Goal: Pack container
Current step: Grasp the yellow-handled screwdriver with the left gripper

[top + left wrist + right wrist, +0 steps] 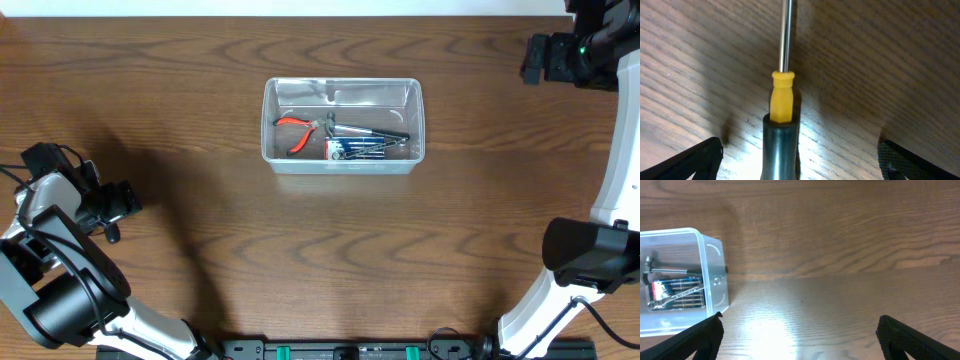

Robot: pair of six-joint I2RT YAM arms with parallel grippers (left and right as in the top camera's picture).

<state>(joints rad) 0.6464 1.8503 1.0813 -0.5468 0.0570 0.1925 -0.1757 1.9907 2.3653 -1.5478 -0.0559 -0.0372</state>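
Observation:
The clear plastic container stands in the middle of the table. It holds red-handled pliers, a metal wrench and a blue pack. My left gripper is at the far left edge, open. In the left wrist view a screwdriver with a yellow and dark handle and a steel shaft lies on the wood between the wide-apart fingers, not gripped. My right gripper is at the far right back, open and empty. Its view shows the container's corner to its left.
The table is dark wood. The arm bases stand at the front left and front right. Only the screwdriver's dark handle end shows in the overhead view; the left arm covers the rest.

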